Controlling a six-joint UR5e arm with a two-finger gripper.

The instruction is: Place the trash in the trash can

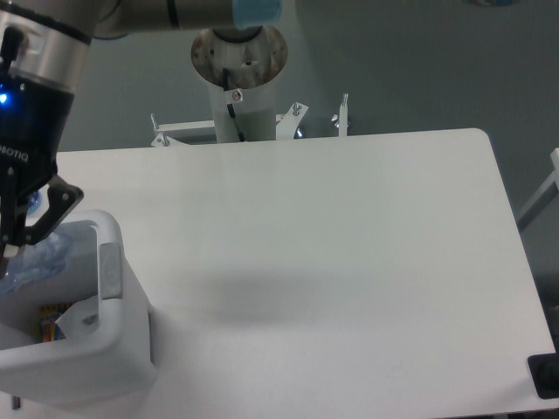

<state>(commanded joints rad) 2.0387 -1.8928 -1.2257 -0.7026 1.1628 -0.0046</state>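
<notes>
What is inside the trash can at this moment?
Inside the trash can, a crumpled white paper piece lies beside something colourful. The crushed clear bottle sits over the opening at the gripper. The bin's wall hides the bottom.

A single fixed camera looks down steeply from high above the near side of the white table [349, 262], facing toward the far edge, where the arm's pedestal [238, 65] stands. It sits well back (enough to take in nearly the whole tabletop, its right corners included). The left edge of the view cuts off the trash can [109, 349] and the gripper [10, 240]. Grey floor fills the far background.
</notes>
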